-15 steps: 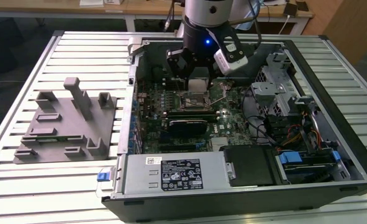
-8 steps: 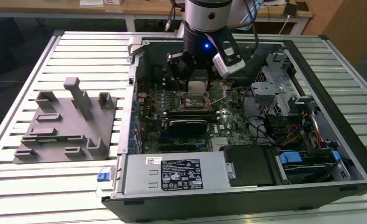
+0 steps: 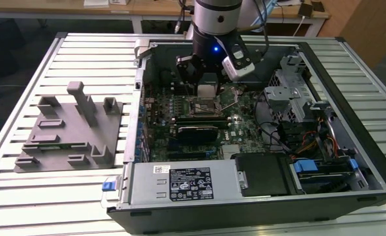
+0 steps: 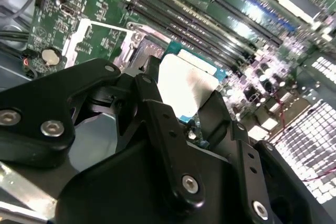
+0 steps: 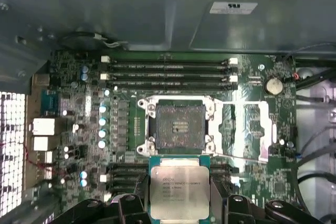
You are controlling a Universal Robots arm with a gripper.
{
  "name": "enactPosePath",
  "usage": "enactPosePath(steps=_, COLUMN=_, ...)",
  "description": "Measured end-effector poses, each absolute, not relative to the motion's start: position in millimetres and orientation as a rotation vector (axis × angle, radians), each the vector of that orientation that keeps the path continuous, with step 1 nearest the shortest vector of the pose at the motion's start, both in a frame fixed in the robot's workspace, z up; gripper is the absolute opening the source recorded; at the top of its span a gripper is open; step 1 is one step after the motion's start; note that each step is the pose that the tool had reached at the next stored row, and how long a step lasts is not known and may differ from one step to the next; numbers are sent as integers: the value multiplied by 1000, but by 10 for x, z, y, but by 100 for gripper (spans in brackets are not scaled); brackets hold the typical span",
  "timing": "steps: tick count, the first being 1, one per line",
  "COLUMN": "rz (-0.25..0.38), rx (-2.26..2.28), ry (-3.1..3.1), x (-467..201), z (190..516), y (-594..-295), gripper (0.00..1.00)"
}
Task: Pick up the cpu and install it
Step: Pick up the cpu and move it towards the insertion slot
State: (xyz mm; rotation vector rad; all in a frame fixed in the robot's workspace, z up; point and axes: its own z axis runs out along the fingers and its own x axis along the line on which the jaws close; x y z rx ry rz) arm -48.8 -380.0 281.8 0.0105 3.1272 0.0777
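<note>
Over green motherboard [image 5: 286,124] | gripper [image 5: 179,199] pinching flat silvery square cpu [image 5: 179,186] | near socket [image 5: 178,126]

Silvery metal cpu [image 5: 179,186] top; matt grey plastic tray [image 3: 57,130].

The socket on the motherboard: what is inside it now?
In the first wrist view the socket lies open, with only its dark contact field inside. The cpu is clamped in the tool, not seated; the tool covers part of its edges.
</note>
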Motion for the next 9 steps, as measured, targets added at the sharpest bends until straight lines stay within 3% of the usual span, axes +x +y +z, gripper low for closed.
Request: enactPosePath(steps=9, rz=78, rx=10, ry=3127, x=-487, z=2762, y=-3629, gripper=54)
